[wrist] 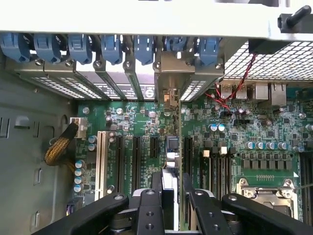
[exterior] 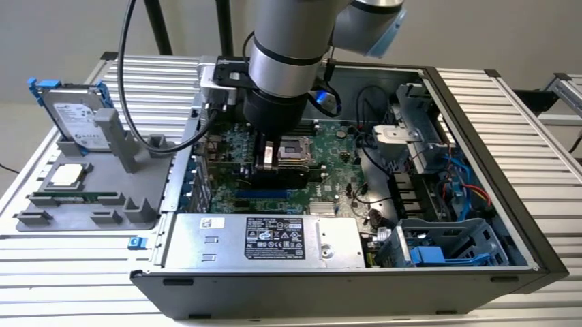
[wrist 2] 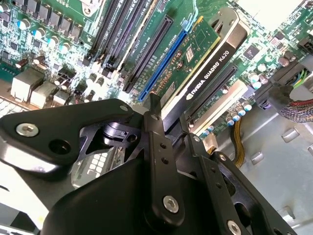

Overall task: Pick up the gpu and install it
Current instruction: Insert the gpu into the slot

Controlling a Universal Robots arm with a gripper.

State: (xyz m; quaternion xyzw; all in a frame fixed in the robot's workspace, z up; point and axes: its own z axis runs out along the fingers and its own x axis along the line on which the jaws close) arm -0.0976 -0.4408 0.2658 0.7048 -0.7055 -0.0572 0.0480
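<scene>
**GPU held on edge above the motherboard slots**

While the gripper (wrist 2: 168, 129) clamps the gpu (wrist 2: 205, 58) between its fingers, the card stands on edge directly below it, inside the open computer case (exterior: 509, 225). In the second wrist view its long axis runs toward one o'clock, parallel to the blue slot (wrist 2: 161, 63) just beside it.

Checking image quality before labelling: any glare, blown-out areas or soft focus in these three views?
Exterior view: even light, motherboard partly shaded under the arm. Second wrist view: gpu and slots sharp, the near gripper body dark and soft, bright washed-out patch at the upper corner. First wrist view: case rim overexposed to near white, board below evenly lit and sharp.
</scene>
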